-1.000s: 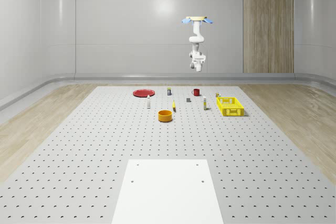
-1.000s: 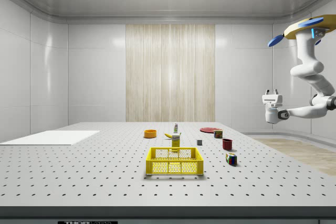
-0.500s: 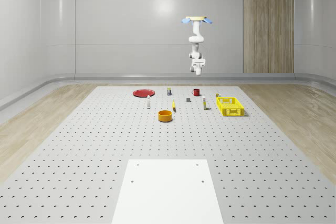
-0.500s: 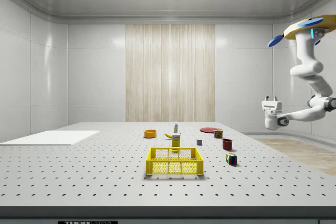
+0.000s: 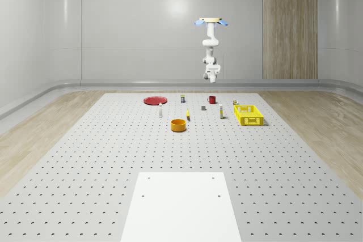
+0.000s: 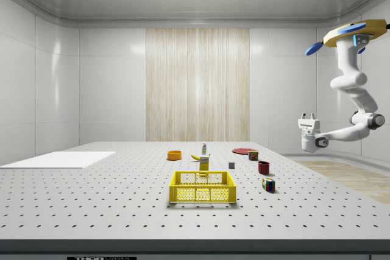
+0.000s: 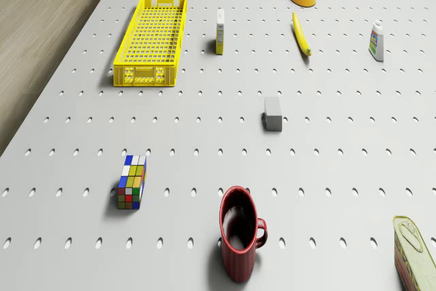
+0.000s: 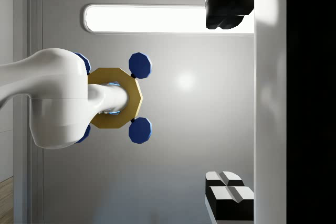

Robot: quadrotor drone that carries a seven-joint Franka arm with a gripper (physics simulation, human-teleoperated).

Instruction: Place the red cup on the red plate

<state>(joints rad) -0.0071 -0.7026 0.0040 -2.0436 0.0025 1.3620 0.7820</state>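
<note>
Hovering high in the air beyond the table's far edge, the drone [image 5: 211,21] is being seen with its arm bent down and forward. Going left to right in the whole-scene view, the red plate [image 5: 154,100] is lying on the table [image 5: 113,157], and the red cup [image 5: 211,99] is standing upright, well apart from it. The gripper [image 6: 306,117] is being held well above the cup, fingers pointing upward, parted and holding nothing.

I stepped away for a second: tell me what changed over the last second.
In the side view, the drone shifted slightly toward that view's left, hovering near the table's far edge; the gripper dropped slightly, still pointing upward. Nothing was taken hold of. The red cup, red plate and yellow crate stayed put.
</note>
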